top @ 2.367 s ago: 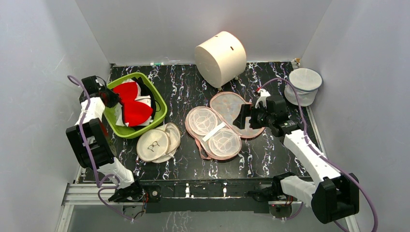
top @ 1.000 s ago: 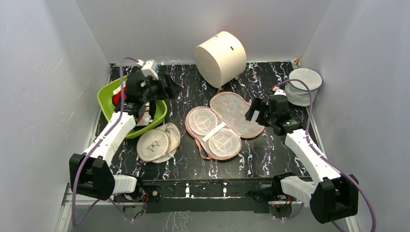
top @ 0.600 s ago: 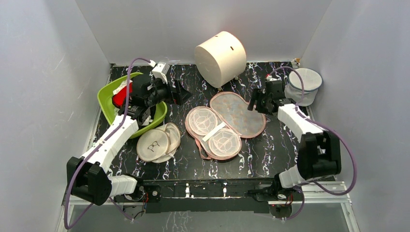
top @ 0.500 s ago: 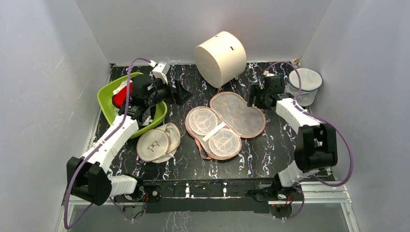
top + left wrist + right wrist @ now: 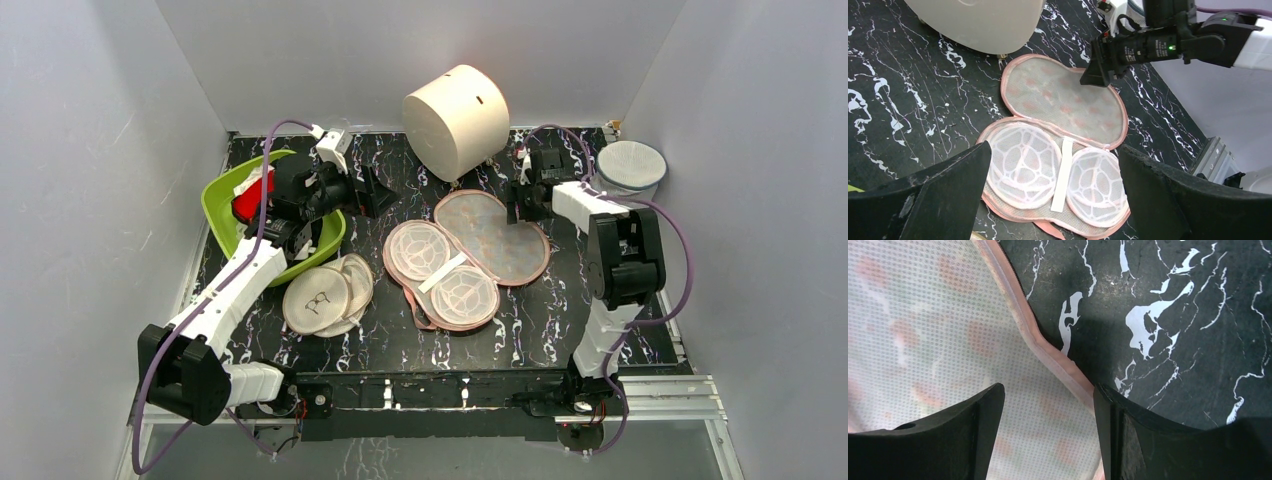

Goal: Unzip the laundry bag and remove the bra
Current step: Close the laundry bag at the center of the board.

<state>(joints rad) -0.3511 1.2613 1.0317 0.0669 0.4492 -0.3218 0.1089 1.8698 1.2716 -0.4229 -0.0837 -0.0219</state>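
The laundry bag (image 5: 465, 255) lies open on the black marbled table, its mesh-lined lid (image 5: 1068, 97) folded back and two white mesh cups (image 5: 1023, 167) in the near half. My right gripper (image 5: 520, 207) hovers over the lid's far right rim (image 5: 1048, 355); its jaws stand apart, with zipper edge and mesh between them (image 5: 1047, 390). My left gripper (image 5: 375, 190) hangs wide open and empty left of the bag, looking down on it (image 5: 1054, 147). The red bra (image 5: 248, 203) lies in the green basin (image 5: 218, 215), partly hidden by my left arm.
A cream cylinder (image 5: 457, 120) lies on its side at the back. A white mesh basket (image 5: 628, 170) stands at the back right. Beige round discs (image 5: 325, 295) lie in front of the basin. Grey walls close in left, right and back.
My right gripper has swung back along the lid to its far right rim, and its jaws have narrowed. My left gripper moved right from over the basin, then held still.
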